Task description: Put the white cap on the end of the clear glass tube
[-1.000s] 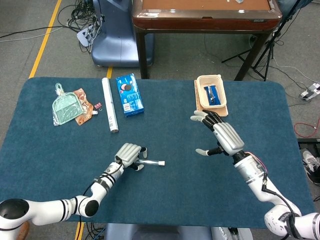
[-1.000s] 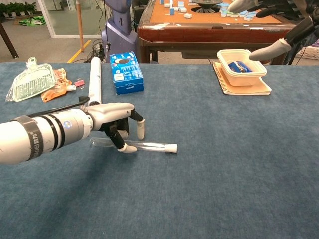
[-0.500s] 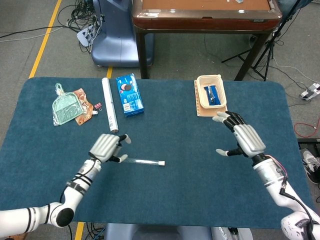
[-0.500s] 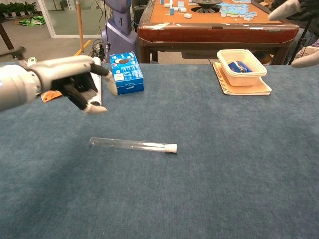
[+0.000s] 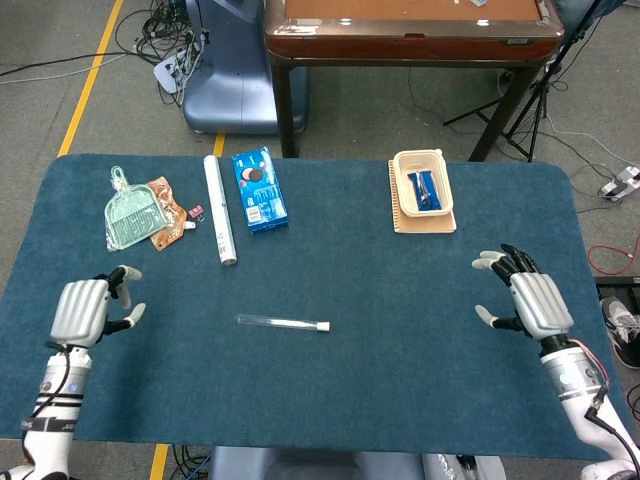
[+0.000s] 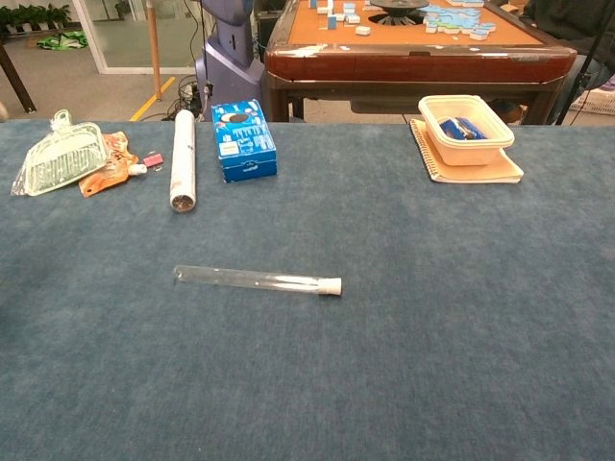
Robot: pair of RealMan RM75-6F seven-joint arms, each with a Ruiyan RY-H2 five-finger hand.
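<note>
The clear glass tube (image 5: 277, 322) (image 6: 245, 279) lies flat on the blue table, with the white cap (image 5: 324, 326) (image 6: 330, 285) sitting on its right end. My left hand (image 5: 83, 308) hovers near the table's left edge, far from the tube, fingers apart and holding nothing. My right hand (image 5: 529, 301) is near the right edge, also with fingers spread and nothing in it. Neither hand shows in the chest view.
A white roll (image 5: 219, 221) (image 6: 182, 170) and a blue box (image 5: 259, 189) (image 6: 241, 139) lie at the back left, beside a green packet (image 5: 131, 215) (image 6: 62, 159). A beige tub (image 5: 423, 185) (image 6: 465, 128) on a notebook stands at the back right. A wooden table (image 6: 413, 38) is behind.
My left hand let go of the tube and drew back to the left edge. My right hand withdrew to the right edge. The capped tube stays where it lay.
</note>
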